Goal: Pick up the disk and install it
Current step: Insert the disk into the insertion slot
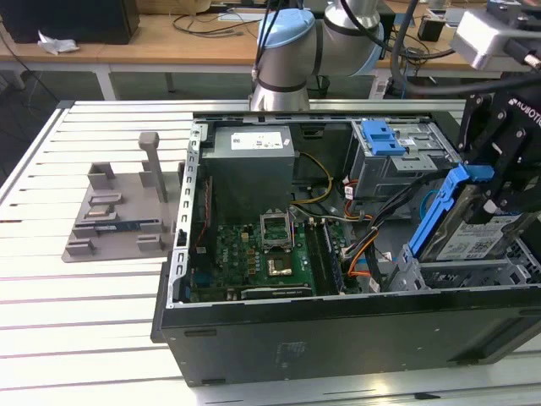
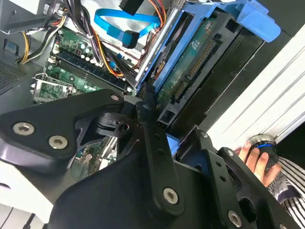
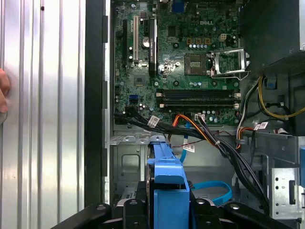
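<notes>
— Blue plastic between black metal: what does the gripper [image 1: 494,190] have?

— Its jaws are pinching the disk [image 1: 473,228], closed on the blue frame round its edges. In the first wrist view the frame's end [image 3: 167,183] stands up between the two black fingers [image 3: 136,210].

— And where is the disk?

— Held tilted, on edge, over the corner of the open computer case [image 1: 254,326] at the exterior view's right, above the grey drive cage [image 1: 465,275] there. Its silver face with the printed label shows in the exterior view; the second wrist view shows the green circuit side [image 2: 195,57] inside the blue frame.

— What lies around it?

— Just beside it a bundle of black and orange cables [image 3: 209,138] and a flat blue cable [image 2: 119,24]. Further into the case sits the green motherboard [image 1: 254,262] with its empty processor socket [image 1: 277,227], then the large grey power-supply box [image 1: 249,169] with a white sticker. A second bay carries a blue latch piece [image 1: 380,135].

— Outside the case?

— The case rests on a slatted metal counter [image 1: 84,321]. A grey fixture [image 1: 118,211] stands right beside the case at the exterior view's left. A person's hand [image 2: 255,160] grips a dark knob in the second wrist view.
</notes>
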{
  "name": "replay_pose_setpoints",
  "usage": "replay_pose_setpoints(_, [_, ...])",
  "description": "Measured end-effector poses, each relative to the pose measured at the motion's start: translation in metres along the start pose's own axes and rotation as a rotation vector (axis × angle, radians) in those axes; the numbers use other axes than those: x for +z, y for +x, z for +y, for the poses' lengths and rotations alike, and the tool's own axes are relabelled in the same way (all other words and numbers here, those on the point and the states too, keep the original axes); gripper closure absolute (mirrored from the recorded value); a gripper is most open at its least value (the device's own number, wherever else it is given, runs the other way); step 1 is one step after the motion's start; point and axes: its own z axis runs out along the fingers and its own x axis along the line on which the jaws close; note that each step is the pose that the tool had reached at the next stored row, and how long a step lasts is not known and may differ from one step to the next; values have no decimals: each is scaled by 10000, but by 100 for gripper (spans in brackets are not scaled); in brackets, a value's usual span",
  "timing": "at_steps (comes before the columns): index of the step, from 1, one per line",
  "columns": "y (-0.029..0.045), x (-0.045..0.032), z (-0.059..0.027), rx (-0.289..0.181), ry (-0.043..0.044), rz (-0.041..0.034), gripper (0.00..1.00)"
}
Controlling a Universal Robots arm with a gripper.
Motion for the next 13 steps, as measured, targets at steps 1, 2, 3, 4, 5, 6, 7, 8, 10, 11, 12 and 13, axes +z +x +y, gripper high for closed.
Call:
replay_pose_setpoints(1, [0, 47, -2, 0, -8, 0, 63])
replay_pose_setpoints(2, [0, 70, -3, 0, -9, -1, 63])
replay_pose_setpoints(3, [0, 72, -3, 0, -9, 0, 63])
replay_pose_setpoints(4, [0, 72, -3, 0, -9, 1, 63])
replay_pose_setpoints(5, [0, 73, -3, 0, -9, 2, 63])
replay_pose_setpoints(6, [0, 75, -3, 0, -10, 2, 62])
replay_pose_setpoints(7, [0, 77, -3, 0, -9, 2, 56])
replay_pose_setpoints(8, [0, 78, -3, 0, -9, 1, 56])
replay_pose_setpoints(10, [0, 81, -4, 0, -9, 0, 64])
replay_pose_setpoints(11, [0, 82, -4, 0, -9, 1, 76])
replay_pose_setpoints(12, [0, 83, -4, 0, -9, 0, 82])
replay_pose_setpoints(13, [0, 84, -4, 0, -9, 0, 89])
